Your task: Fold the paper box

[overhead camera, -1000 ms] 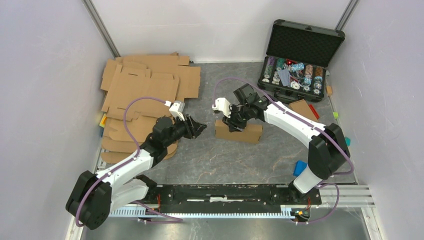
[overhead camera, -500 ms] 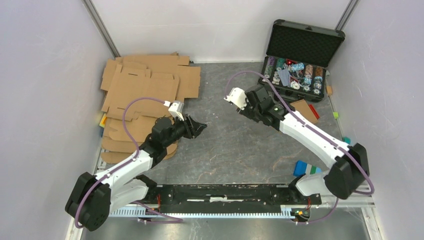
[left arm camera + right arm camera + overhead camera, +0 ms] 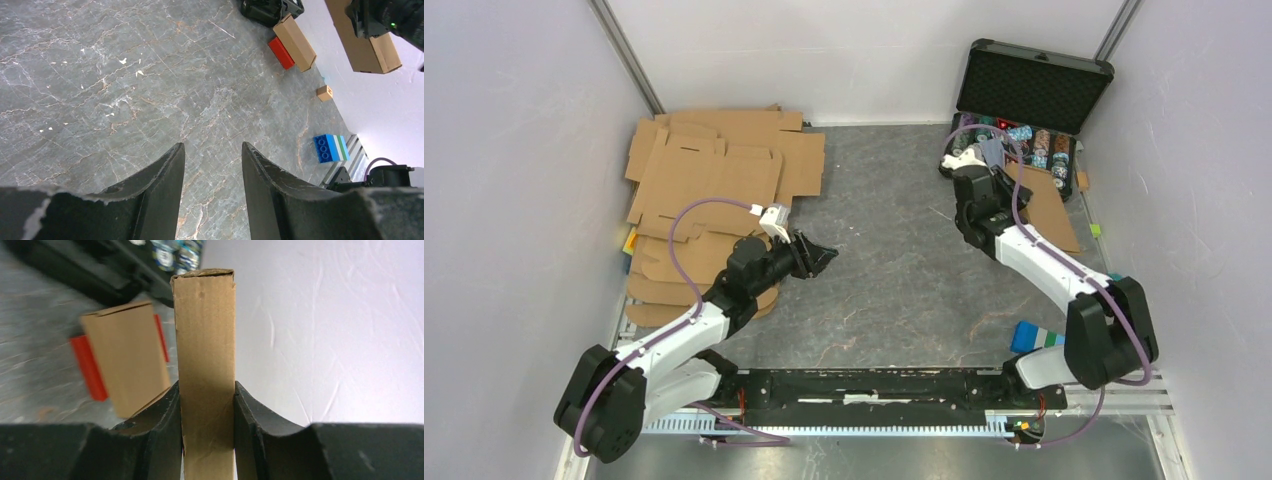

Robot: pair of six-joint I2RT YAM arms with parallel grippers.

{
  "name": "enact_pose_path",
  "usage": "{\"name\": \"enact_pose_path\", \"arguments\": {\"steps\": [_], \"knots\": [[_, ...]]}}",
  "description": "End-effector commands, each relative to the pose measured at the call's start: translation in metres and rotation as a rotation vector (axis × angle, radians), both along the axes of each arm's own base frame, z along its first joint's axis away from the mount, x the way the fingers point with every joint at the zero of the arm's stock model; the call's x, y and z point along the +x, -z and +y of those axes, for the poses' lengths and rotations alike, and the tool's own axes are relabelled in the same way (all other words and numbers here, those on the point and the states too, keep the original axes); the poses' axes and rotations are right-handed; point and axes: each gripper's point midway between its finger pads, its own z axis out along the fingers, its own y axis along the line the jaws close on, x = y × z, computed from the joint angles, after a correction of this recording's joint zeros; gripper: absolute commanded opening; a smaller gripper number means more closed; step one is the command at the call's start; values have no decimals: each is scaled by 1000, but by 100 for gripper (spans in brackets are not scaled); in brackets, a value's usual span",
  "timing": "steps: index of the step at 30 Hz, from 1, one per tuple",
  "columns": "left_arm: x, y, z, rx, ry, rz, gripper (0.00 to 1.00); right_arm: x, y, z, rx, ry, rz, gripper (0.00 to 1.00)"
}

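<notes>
so the big change: the paper box [image 3: 204, 340] isn't sitting mid-table anymore. the right gripper [image 3: 206, 390] has picked it up and swung it way over to the far right, next to the black poker chip case [image 3: 1034, 95]. its fingers are clamped across the box's narrow width, and the box looks closed up, so we reckon the folding is basically done and this is the set-it-aside bit. the left gripper [image 3: 819, 257] hasn't budged, fingers spread with nothing between them, over bare table [image 3: 894, 270]. stuff in the way on the right: another small cardboard box [image 3: 296, 42] with a red block [image 3: 281, 52] just beside it, about where we seem to be heading, plus the wall close by. the flat blanks [image 3: 714, 170] sit stacked far left, and a blue brick [image 3: 330, 148] lies near the right edge.
</notes>
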Motion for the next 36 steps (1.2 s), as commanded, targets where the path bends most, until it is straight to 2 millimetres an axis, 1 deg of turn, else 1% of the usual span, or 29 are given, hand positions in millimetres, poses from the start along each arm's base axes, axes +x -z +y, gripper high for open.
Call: {"name": "enact_pose_path", "arguments": {"steps": [1, 4, 7, 8, 9, 10, 11, 12, 13, 15, 17, 19, 21, 23, 25, 27, 29, 30, 32, 33, 34, 35, 36], "knots": [[0, -17, -5, -53, 11, -38, 53, 9, -17, -35, -120, 170, -148, 13], [0, -16, -5, -51, 10, -36, 53, 20, 5, -45, -182, 195, -113, 12], [0, -17, -4, -47, 6, -41, 53, 36, 31, -49, -191, 212, -51, 13], [1, -16, -3, -46, 3, -42, 53, 41, 37, -47, -187, 213, -40, 15], [1, -18, -3, -45, 2, -46, 53, 44, 42, -45, -180, 215, -29, 21], [1, -18, -2, -43, -1, -48, 54, 48, 47, -42, -162, 205, -18, 32], [1, -18, -2, -42, -4, -51, 54, 50, 51, -41, -141, 202, -7, 57], [1, -17, -1, -39, -8, -51, 54, 51, 53, -39, -127, 202, -5, 94], [1, -17, 0, -37, -10, -52, 54, 50, 52, -39, -114, 208, -14, 98], [2, -17, 0, -32, -9, -54, 54, 49, 50, -35, -77, 191, -10, 98], [2, -18, 0, -29, -7, -60, 54, 49, 49, -25, 1, 133, 15, 98], [2, -18, 1, -24, -11, -67, 55, 50, 44, -10, 115, 55, 14, 98], [3, -19, 1, -17, -14, -69, 55, 50, 39, 10, 256, -51, 5, 98], [4, -17, 2, -10, -18, -69, 56, 46, 33, 35, 394, -182, -14, 98], [4, -16, 2, -6, -20, -66, 57, 39, 22, 50, 484, -270, -60, 98], [5, -14, 2, 0, -19, -64, 57, 32, 13, 60, 557, -322, -107, 98], [6, -13, 2, 4, -20, -62, 58, 25, 8, 70, 632, -368, -151, 98], [6, -13, 2, 4, -20, -61, 58, 19, 9, 75, 666, -393, -166, 98], [5, -14, 1, 5, -14, -63, 59, 12, 8, 78, 732, -417, -247, 98], [5, -15, 0, 4, -7, -65, 61, 5, 12, 75, 743, -412, -283, 98], [4, -15, 0, 4, -4, -67, 63, 1, 10, 71, 756, -406, -343, 98], [4, -16, 0, 4, -3, -70, 66, -6, 16, 64, 760, -393, -401, 98], [3, -16, 1, 3, -3, -72, 73, -14, 17, 58, 762, -386, -460, 98]]}}
